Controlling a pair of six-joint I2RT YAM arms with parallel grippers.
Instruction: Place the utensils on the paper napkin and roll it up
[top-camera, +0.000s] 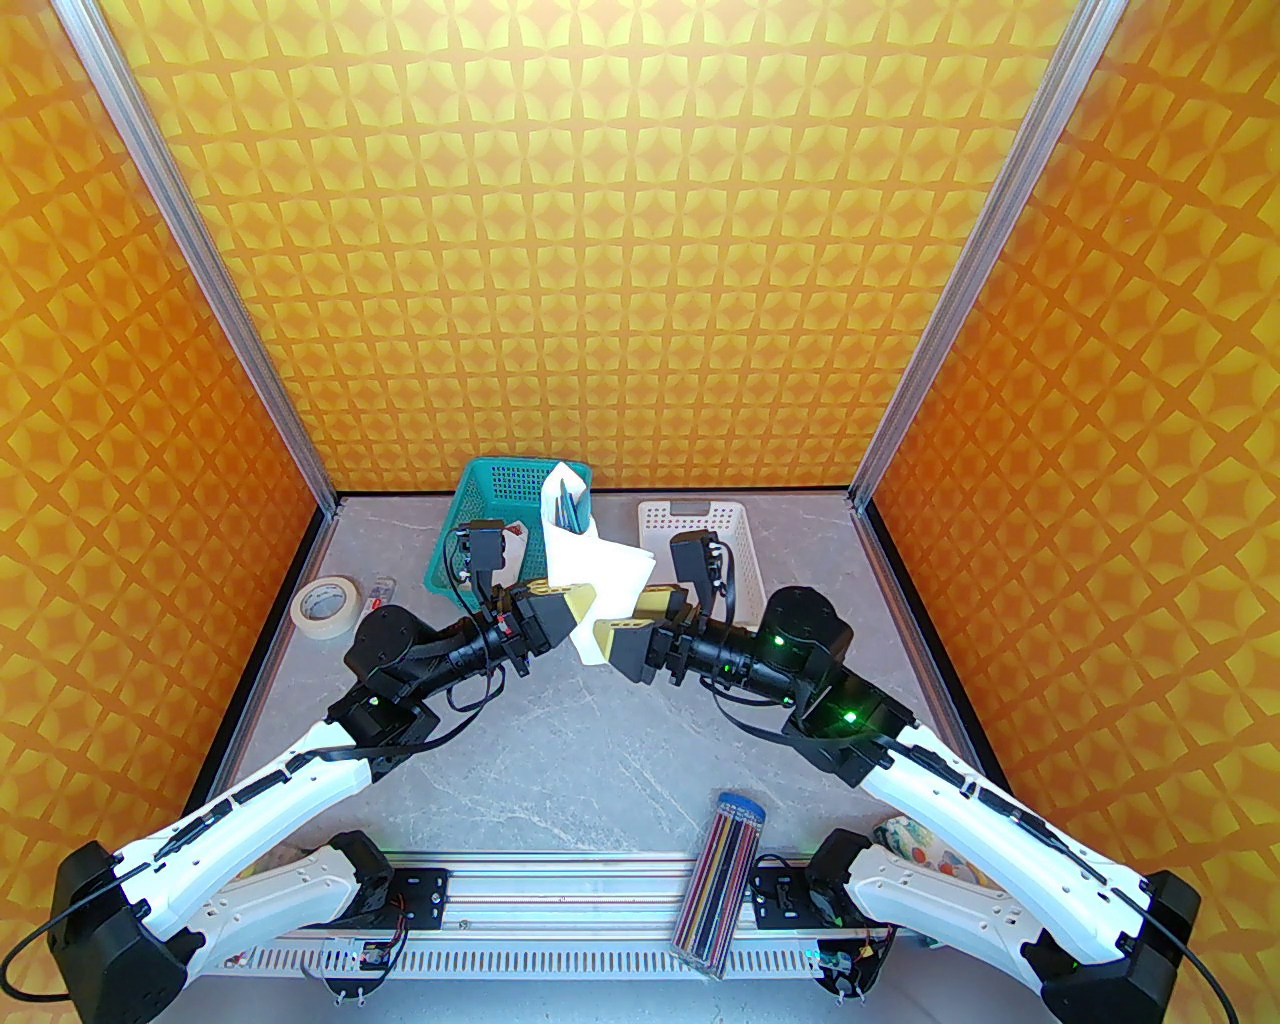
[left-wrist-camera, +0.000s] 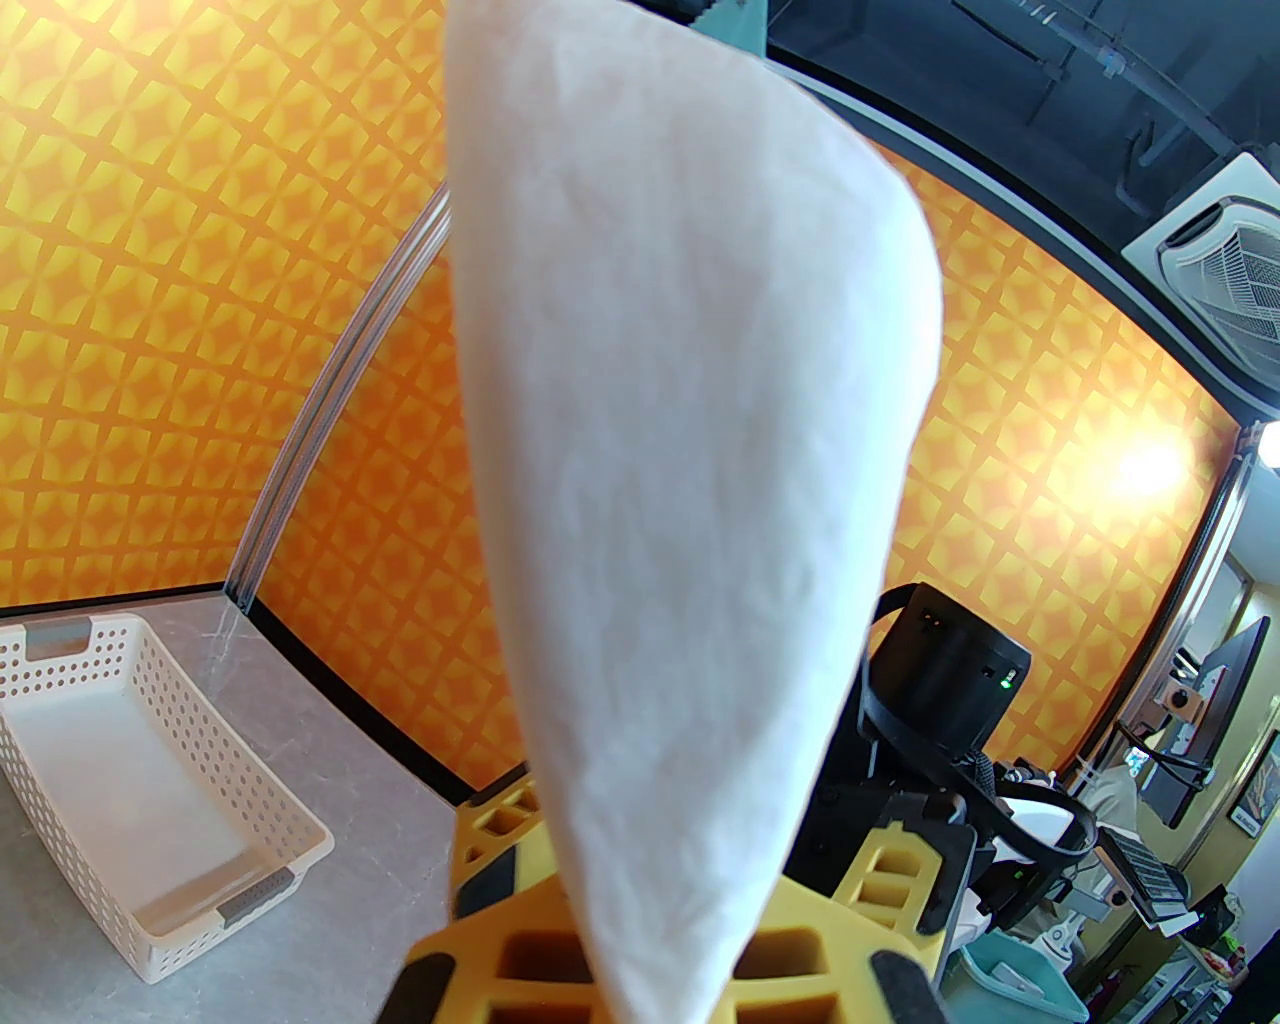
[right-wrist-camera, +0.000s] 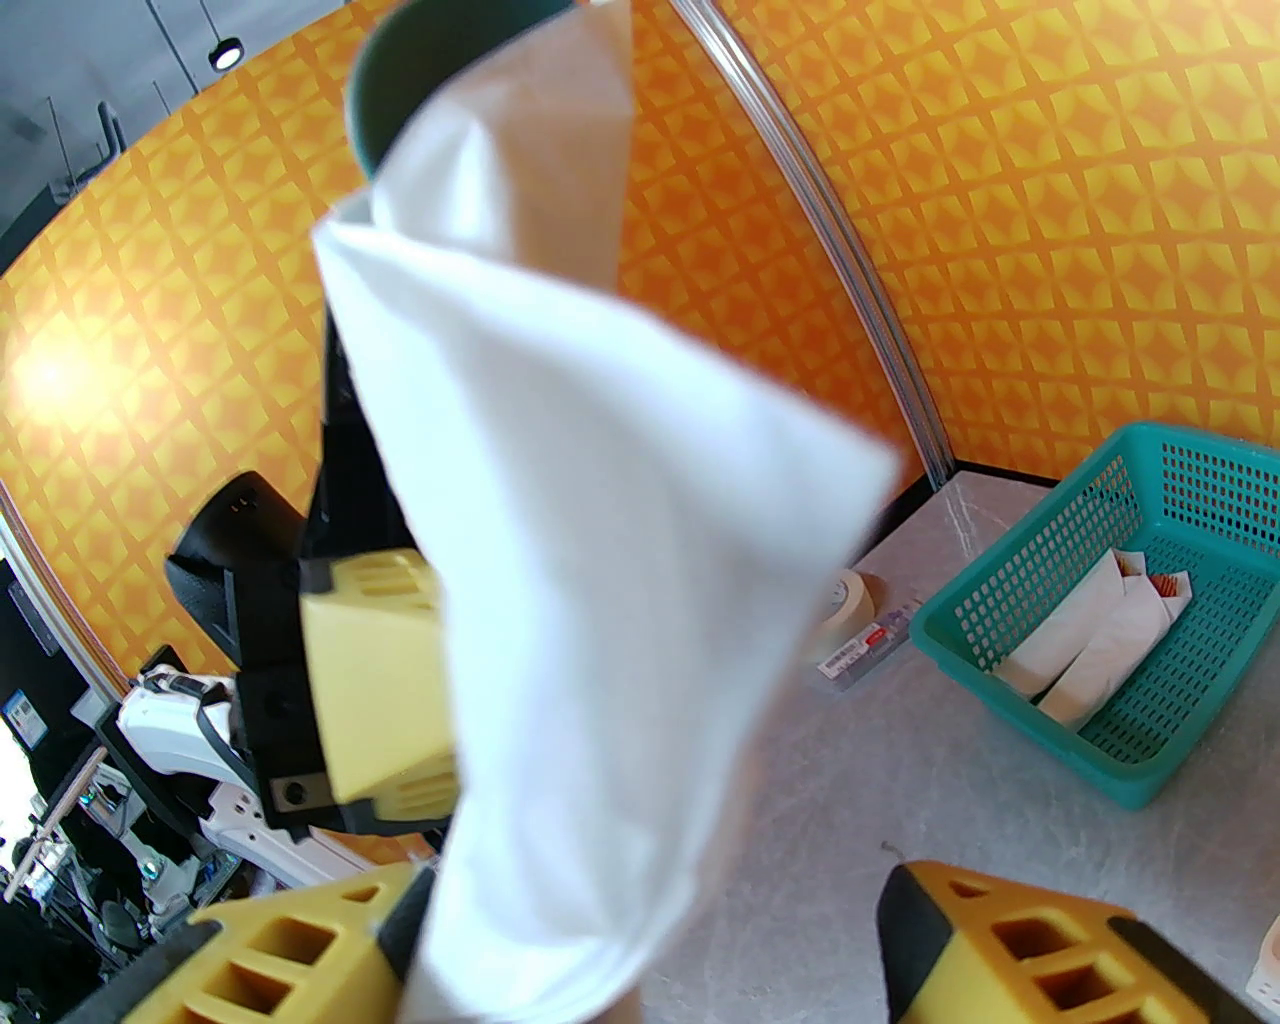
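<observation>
Jaws of the left gripper (top-camera: 575, 608) are pinched on the low end of the paper napkin (top-camera: 600, 580), holding it up off the grey marbled table (top-camera: 600, 760). Those of the right gripper (top-camera: 635, 618) stand wide apart, with the napkin's bottom tip resting against one yellow finger (right-wrist-camera: 300, 940). The utensils (top-camera: 570, 505) are already inside the wrap, only their dark teal tops poking out above. So the placing looks done and the rolling mostly done, but the roll is loose: a soft, matte cone with one free corner flaring sideways. What seems left is tucking that flap and setting the bundle down. The paper is thin and limp and would likely unfurl if let go. Behind it a perforated teal basket (top-camera: 480, 500) holds two finished white bundles with red tips, next to a white slotted plastic basket (top-camera: 720, 540).
</observation>
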